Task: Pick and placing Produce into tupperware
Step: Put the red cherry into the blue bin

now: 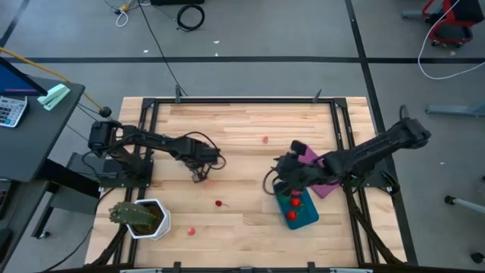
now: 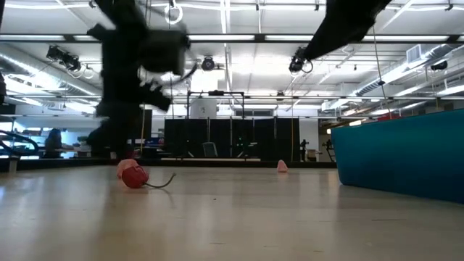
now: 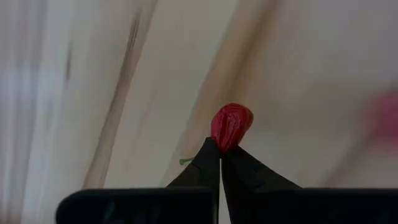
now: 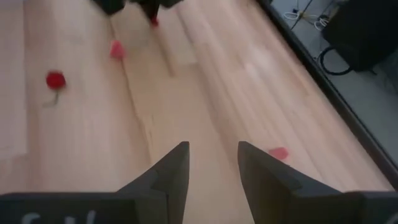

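Plant pot (image 1: pixel 148 220): white, green cactus, at about 7 o'clock on the table (image 1: pixel 242 125); not part of the produce.
Left gripper (image 1: pixel 200 175): left of table centre, at about 9 o'clock; fingers pinched together on a small red glossy piece (image 3: pixel 231 126), which sticks out past the tips, probably so it can be carried to the container.
Red cherry-like piece (image 1: pixel 219 203): loose on the wood toward 6 o'clock, thin stem trailing; round and dark red in the low view.
Pink piece (image 1: pixel 191 230): near the front edge, toward 7 o'clock.
Pink piece near centre (image 1: pixel 265 139): loose at about 12 o'clock of centre; shape too small to tell.
Right gripper (image 1: pixel 279 180): fingers apart and empty, moving at about 4 o'clock beside the tupperware.
Tupperware (image 1: pixel 302 218): teal-blue, shallow, rounded corners, at about 5 o'clock; already holds red pieces and a green one.
Purple sheet (image 1: pixel 327 187): flat, under the right arm.
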Motion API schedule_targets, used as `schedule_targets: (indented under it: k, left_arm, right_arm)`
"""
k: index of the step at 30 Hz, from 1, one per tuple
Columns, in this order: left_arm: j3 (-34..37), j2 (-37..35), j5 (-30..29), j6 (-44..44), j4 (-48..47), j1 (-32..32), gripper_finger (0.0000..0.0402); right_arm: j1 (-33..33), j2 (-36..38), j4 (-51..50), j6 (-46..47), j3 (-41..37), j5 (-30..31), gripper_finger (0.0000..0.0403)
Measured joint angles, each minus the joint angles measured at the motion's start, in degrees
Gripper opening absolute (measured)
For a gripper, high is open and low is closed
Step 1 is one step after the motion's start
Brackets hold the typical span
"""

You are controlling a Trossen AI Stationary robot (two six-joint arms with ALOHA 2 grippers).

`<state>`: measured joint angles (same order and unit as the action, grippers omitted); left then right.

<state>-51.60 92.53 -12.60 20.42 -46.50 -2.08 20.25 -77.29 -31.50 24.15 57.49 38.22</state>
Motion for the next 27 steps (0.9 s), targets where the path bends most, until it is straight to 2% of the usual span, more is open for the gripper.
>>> schedule_targets:
  k: [4, 7, 10, 15, 17, 20, 24, 27]
  left_arm:
    - [-7.8, 0.0, -0.2, -0.4, 4.5, 4.8, 0.0006]
    - [-14.3, 0.0, -0.3, -3.5, 11.6, 8.2, 0.0006]
    - [-18.7, 0.2, -0.3, -8.1, 22.4, 11.1, 0.0005]
    - [-19.8, 0.4, -0.3, -16.3, 41.9, 14.3, 0.0005]
    - [-19.8, 2.2, -0.3, -17.2, 48.3, 14.8, 0.0005]
    - [-20.3, 7.3, 0.6, -18.5, 53.0, 14.9, 0.0005]
    - [-23.7, 15.7, 0.9, -18.7, 56.5, 14.5, 0.0005]
    - [-28.8, 21.2, 1.0, -18.7, 56.6, 13.9, 0.0005]
  right_arm:
    - [0.1, 7.2, -3.4, 3.1, 0.0, 0.4, 0.0145]
    - [0.1, 11.6, -4.5, 2.8, 0.0, 0.4, 0.0145]
    - [0.1, 15.1, -5.1, 2.4, 0.0, 0.5, 0.0145]
    - [0.1, 18.1, -5.6, 2.3, 0.0, 0.7, 0.0145]
    - [0.1, 18.3, -5.7, 2.3, 0.0, 0.7, 0.0145]
    - [0.1, 17.9, -5.8, 2.2, 0.0, 0.8, 0.0145]
    - [0.1, 16.7, -6.0, 1.6, 0.0, 0.9, 0.0145]
    - [0.0, 15.7, -6.2, 1.5, 0.0, 1.3, 0.0145]
